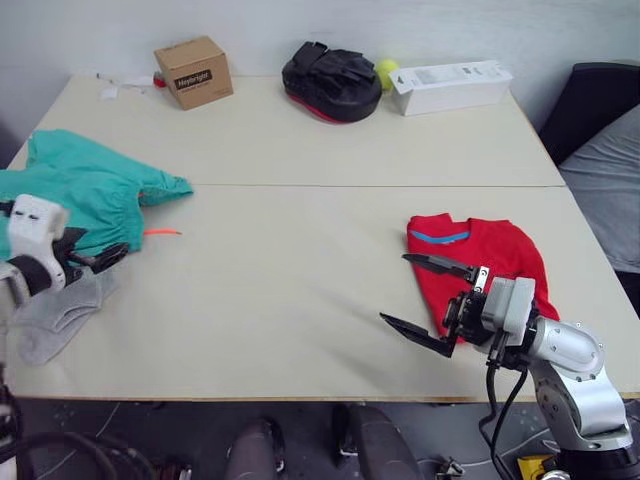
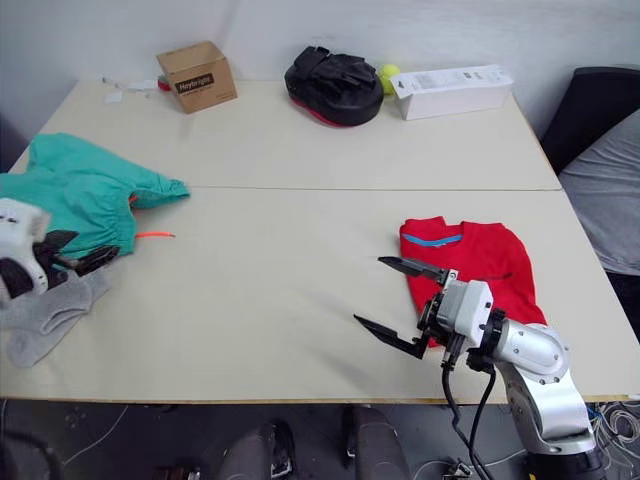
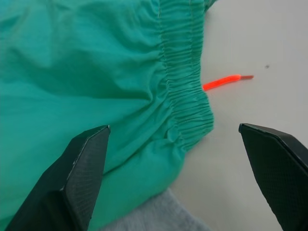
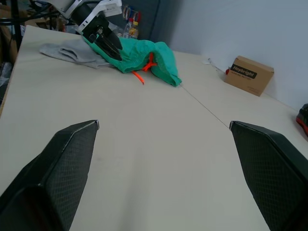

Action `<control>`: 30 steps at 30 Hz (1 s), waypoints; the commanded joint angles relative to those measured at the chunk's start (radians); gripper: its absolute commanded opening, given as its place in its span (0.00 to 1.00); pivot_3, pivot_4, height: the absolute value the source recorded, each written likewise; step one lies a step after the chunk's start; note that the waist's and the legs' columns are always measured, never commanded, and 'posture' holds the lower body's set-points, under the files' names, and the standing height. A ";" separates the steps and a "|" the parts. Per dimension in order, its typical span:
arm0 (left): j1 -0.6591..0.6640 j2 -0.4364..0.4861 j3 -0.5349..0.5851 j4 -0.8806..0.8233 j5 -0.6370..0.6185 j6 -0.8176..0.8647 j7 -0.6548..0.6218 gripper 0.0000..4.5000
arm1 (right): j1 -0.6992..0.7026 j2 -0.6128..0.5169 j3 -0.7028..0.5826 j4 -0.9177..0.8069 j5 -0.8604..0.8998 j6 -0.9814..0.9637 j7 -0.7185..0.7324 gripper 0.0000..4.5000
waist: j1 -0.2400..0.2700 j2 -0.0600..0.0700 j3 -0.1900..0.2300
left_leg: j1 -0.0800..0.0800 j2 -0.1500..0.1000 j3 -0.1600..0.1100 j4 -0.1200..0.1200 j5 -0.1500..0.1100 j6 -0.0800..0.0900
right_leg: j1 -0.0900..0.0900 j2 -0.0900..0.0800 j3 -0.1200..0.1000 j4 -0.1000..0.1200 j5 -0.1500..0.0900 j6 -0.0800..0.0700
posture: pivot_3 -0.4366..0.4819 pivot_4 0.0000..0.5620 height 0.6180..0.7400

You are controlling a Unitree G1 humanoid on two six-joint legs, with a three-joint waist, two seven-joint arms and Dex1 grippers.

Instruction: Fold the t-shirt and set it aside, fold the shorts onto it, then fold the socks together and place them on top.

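Table (image 1: 300, 290) status: I am seeing the t-shirt (image 1: 490, 262) lying folded near the right front edge, neck with its blue stripe facing the far side. The right gripper (image 1: 428, 303) is hovering just to the shirt's left with its fingers spread wide and holding nothing; one finger is overlapping the shirt's near left corner in the head views (contact cannot be confirmed).

The shorts (image 1: 85, 190) are lying bunched at the left edge, elastic waist toward the table centre, with the orange drawstring (image 1: 160, 232) trailing onto bare tabletop. The socks (image 1: 60, 315) are lying just in front of the shorts, touching them, near the front left corner. The left gripper (image 1: 85, 262) is hanging over the spot where shorts and socks meet, fingers parted and empty; I am reading the same in the left wrist view, where the gathered waistband sits between the fingers.

Along the far edge, a closed cardboard box (image 1: 193, 72) (contents not visible), a black padded item (image 1: 332, 82), a yellow ball (image 1: 386, 71) touching it, and a long white box (image 1: 450, 86) are sitting.
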 commanded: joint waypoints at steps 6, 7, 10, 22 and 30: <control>-0.181 -0.039 -0.070 0.286 0.118 -0.199 -0.087 0.66 | 0.043 -0.005 -0.032 -0.061 -0.018 0.007 -0.075 1.00 | 0.010 -0.001 0.000 | 0.000 0.000 0.000 0.005 0.000 0.001 | 0.000 0.000 0.000 0.004 0.000 0.001 | 0.48 0.27 1.00; -0.206 -0.048 -0.070 0.316 0.123 -0.236 -0.096 0.58 | 0.055 -0.004 -0.035 -0.065 -0.020 0.006 -0.082 1.00 | 0.015 -0.001 -0.001 | -0.001 0.000 0.000 0.006 0.001 0.001 | 0.000 0.000 0.000 0.004 0.000 0.001 | 0.48 0.27 1.00; -0.297 -0.084 -0.032 0.391 0.101 -0.392 -0.123 0.36 | 0.076 -0.004 -0.040 -0.076 -0.025 0.004 -0.099 1.00 | 0.026 -0.002 0.000 | -0.001 0.000 -0.001 0.012 0.000 0.002 | 0.001 -0.001 0.000 0.006 0.000 0.001 | 0.48 0.27 1.00; -0.438 -0.358 -0.141 0.092 -0.013 -0.502 -0.506 0.01 | 0.275 -0.074 -0.207 -0.180 0.031 0.073 -0.112 1.00 | 0.048 -0.004 -0.001 | -0.002 -0.001 -0.001 0.016 0.000 0.005 | 0.004 -0.001 -0.001 0.006 0.002 0.003 | 0.48 0.27 1.00; -0.199 -0.460 -0.280 -0.420 -0.102 -0.249 -0.517 0.01 | 0.387 -0.102 -0.329 -0.212 0.056 0.099 -0.103 1.00 | 0.022 -0.004 -0.001 | 0.001 0.000 -0.001 0.017 0.001 0.002 | 0.005 0.003 0.006 0.009 0.001 0.006 | 0.48 0.27 1.00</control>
